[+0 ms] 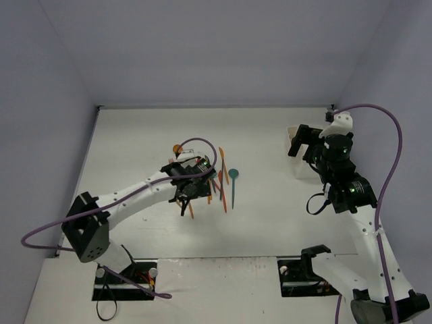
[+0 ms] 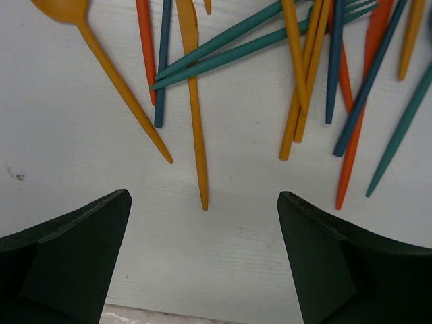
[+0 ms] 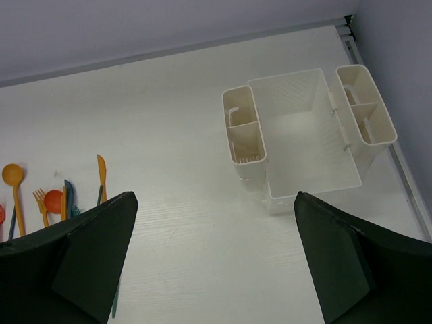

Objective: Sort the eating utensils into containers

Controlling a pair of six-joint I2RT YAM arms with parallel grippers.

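Note:
The eating utensils (image 1: pixel 221 177), orange, red-orange and teal, lie in a loose pile at the table's middle. My left gripper (image 1: pixel 196 182) hovers over the pile. In the left wrist view it (image 2: pixel 204 199) stands open and holds nothing. The handle end of an orange knife (image 2: pixel 195 108) lies between its fingertips, with an orange spoon (image 2: pixel 101 54) to the left and teal forks (image 2: pixel 229 47) crossed above. The containers (image 3: pixel 314 189), a white holder with side compartments, stand at the far right. My right gripper (image 3: pixel 216 196) is open and bare, short of the holder.
A lone teal spoon (image 1: pixel 233 177) lies to the right of the pile. The holder stands close to the right wall (image 3: pixel 398 40) and the table's back corner. Purple cables (image 1: pixel 388 162) loop over both arms. Bare white table (image 3: pixel 202 223) stretches between pile and holder.

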